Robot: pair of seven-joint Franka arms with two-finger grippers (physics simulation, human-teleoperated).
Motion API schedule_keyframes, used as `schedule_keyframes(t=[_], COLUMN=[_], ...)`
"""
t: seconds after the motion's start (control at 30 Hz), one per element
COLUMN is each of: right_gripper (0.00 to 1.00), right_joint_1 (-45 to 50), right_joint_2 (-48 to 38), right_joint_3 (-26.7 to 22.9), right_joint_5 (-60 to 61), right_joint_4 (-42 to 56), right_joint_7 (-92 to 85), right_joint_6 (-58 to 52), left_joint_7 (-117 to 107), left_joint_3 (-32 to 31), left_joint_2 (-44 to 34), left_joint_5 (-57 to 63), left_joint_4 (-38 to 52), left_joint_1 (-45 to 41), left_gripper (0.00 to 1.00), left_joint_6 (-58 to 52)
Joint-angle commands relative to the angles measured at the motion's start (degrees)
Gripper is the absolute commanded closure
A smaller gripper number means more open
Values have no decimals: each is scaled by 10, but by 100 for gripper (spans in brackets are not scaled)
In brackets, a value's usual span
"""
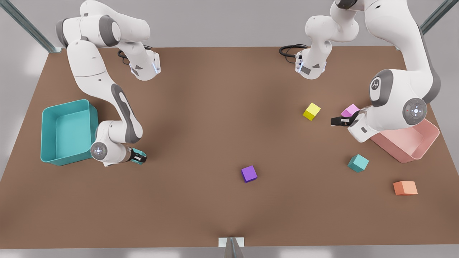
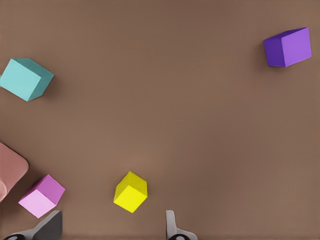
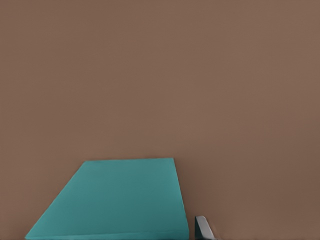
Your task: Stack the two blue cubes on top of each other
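Right gripper (image 1: 138, 156) clamps one teal cube (image 3: 112, 200) beside the bin (image 1: 48, 118); left gripper (image 1: 339, 121), fingers spread, hovers near the yellow cube (image 1: 311, 111).

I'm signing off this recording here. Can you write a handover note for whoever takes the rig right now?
Right gripper: low over the table beside the teal bin, apparently shut on the first blue cube.
Left gripper: open, holding nothing, next to the pink cube on the front view's right.
Second blue cube: on the table, apart from the others, near the pink bin.
Done: one cube gripped, it seems.
Left: carry it across and set it on the second blue cube.
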Motion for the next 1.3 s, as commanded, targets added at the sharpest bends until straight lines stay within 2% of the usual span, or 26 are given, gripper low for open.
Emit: schedule_keyframes(t=[0.0, 0.03, 0.07, 0.17, 0.23, 0.33, 0.4, 0.47, 0.67, 0.8, 0.87, 0.93, 1.03, 1.1, 1.2, 1.27], right_gripper=[17, 27, 42, 57, 57, 55, 55, 55, 54, 54, 51, 0, 0, 0, 0, 0], right_joint_1=[0, 0, 0, 0, 2, 34, 136, 199, 326, 362, 375, 375, 375, 375, 371, 347], right_joint_2=[1, 2, 1, -6, -17, -23, 4, 24, 108, 180, 205, 205, 204, 199, 139, 73], right_joint_3=[0, 0, 0, 4, 17, 97, 98, 98, 95, 89, 79, 73, 72, 72, 74, 73], right_joint_5=[1, 1, 1, 1, 11, 11, 11, 11, 5, -2, -6, -7, -6, -6, 4, -1], right_joint_4=[1, 2, 6, 20, 32, 67, 123, 168, 282, 353, 383, 384, 391, 393, 395, 395], right_joint_7=[17, 16, 14, 14, 14, 106, 239, 339, 560, 598, 605, 605, 605, 605, 606, 597], right_joint_6=[9, 9, 8, -13, -29, -30, -26, -26, -25, -25, -25, -26, -31, -34, -57, -152], left_joint_7=[0, 0, 0, 0, 0, 0, 1, 0, 0, -2, -5, -143, -256, -355, -357, -356], left_joint_3=[0, 0, 0, 0, 0, 0, 0, 0, 0, 0, 1, 17, 65, 68, 86, 89], left_joint_2=[-1, -1, -1, -1, -1, -1, -1, -1, 5, 13, 34, 93, 184, 212, 210, 197], left_joint_5=[0, 0, 0, 0, 0, 0, 0, 0, 1, 1, 1, -5, -31, -32, -112, -122], left_joint_4=[0, 0, 0, 0, 0, 0, 0, 0, 1, 1, 1, -2, -2, -2, -45, -73], left_joint_1=[0, 0, 0, 0, 0, -1, 0, 0, 0, 0, 15, 27, 41, 53, 88, 93], left_gripper=[0, 0, 0, 0, 0, 0, 0, 0, 0, 0, 0, 0, 0, 0, 0, 0], left_joint_6=[-1, -1, -1, -1, -1, -1, -1, -1, 1, 3, 5, 133, 259, 303, 352, 376])
